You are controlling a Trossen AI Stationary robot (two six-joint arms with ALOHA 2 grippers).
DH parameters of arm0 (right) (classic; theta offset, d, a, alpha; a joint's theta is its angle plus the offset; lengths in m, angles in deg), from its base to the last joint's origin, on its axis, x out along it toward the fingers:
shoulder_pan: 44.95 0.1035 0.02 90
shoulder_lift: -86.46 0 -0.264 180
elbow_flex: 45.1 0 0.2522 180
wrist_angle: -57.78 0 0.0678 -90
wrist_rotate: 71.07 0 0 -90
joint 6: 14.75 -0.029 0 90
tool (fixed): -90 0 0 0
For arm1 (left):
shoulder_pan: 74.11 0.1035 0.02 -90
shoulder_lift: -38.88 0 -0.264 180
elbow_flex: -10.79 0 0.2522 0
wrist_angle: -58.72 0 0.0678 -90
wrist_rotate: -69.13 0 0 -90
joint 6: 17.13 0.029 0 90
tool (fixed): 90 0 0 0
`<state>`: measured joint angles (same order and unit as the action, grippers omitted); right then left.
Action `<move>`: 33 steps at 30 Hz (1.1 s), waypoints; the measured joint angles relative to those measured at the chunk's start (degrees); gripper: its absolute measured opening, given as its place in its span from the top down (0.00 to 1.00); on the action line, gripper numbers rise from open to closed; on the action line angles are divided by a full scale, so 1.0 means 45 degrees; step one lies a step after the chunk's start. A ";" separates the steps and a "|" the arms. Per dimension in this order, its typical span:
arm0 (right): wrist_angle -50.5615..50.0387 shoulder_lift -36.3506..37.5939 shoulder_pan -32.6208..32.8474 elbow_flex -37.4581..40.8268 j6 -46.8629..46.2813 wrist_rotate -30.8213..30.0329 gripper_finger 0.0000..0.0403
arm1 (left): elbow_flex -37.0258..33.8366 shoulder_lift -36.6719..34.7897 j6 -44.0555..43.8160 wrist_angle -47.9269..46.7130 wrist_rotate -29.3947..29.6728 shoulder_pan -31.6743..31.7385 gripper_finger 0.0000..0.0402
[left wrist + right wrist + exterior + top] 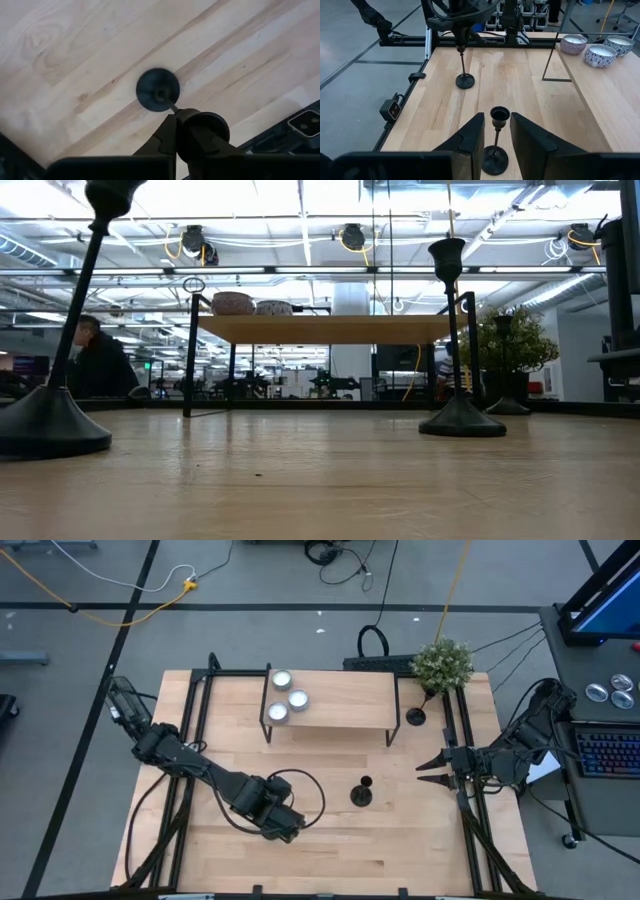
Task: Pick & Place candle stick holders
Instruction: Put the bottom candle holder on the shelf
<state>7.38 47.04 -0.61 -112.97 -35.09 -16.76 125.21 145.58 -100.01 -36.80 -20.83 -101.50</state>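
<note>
My left gripper [176, 131] is clamped on a matte black disc-based candle stick holder [157, 90], hiding its cup from above. My right gripper [496, 131], fingers parted, frames a second holder [362, 792]; a third [416, 717] stands half-hidden by the plant [443, 662].

The table [330, 840] is made of light wood. It stands on a gray floor [80, 660] with dark lines on it. Yellow and white cables [150, 585] lie on the floor. A small wooden shelf [340, 700] stands on the table, with a green plant [443, 662] beside it. A keyboard [610, 752] sits on a desk nearby. Long bright lights [300, 200] hang from the ceiling. A person [100, 365] sits far back in the room.
</note>
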 joint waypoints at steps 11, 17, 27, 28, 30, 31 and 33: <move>0.0000 0.0000 0.0004 0.0000 0.0010 0.0000 0.78 | -0.0106 -0.0138 0.0747 0.0479 -0.0118 0.0071 0.97; 0.0563 -0.0022 -0.0001 0.0005 0.0121 -0.0003 0.78 | 0.0815 -0.1019 0.1065 0.0482 0.0167 0.0215 0.98; 0.5168 -0.1279 -0.0009 0.0005 0.5344 -0.0008 0.78 | 0.4379 -0.1405 0.3111 0.0552 0.1778 0.1045 0.98; 0.5703 -0.1554 -0.0059 0.0005 0.5998 -0.0013 0.78 | 0.4666 -0.1405 0.3394 0.0570 0.1923 0.1175 0.98; 0.6609 -0.2109 -0.0332 0.0005 0.6768 -0.0014 0.78 | 0.5192 -0.1405 0.3812 0.0538 0.2038 0.1436 0.98; 0.6958 -0.2364 -0.0548 0.0005 0.6949 -0.0019 0.78 | 0.5440 -0.1404 0.3991 0.0495 0.2113 0.1548 0.98; 0.7390 -0.2885 -0.1023 0.0005 0.7070 -0.0039 0.78 | 0.5932 -0.1395 0.4443 0.0501 0.2348 0.1734 0.98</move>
<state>40.63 34.06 -5.22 -112.95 -3.27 -16.93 151.90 139.30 -80.02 -34.55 -10.26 -93.70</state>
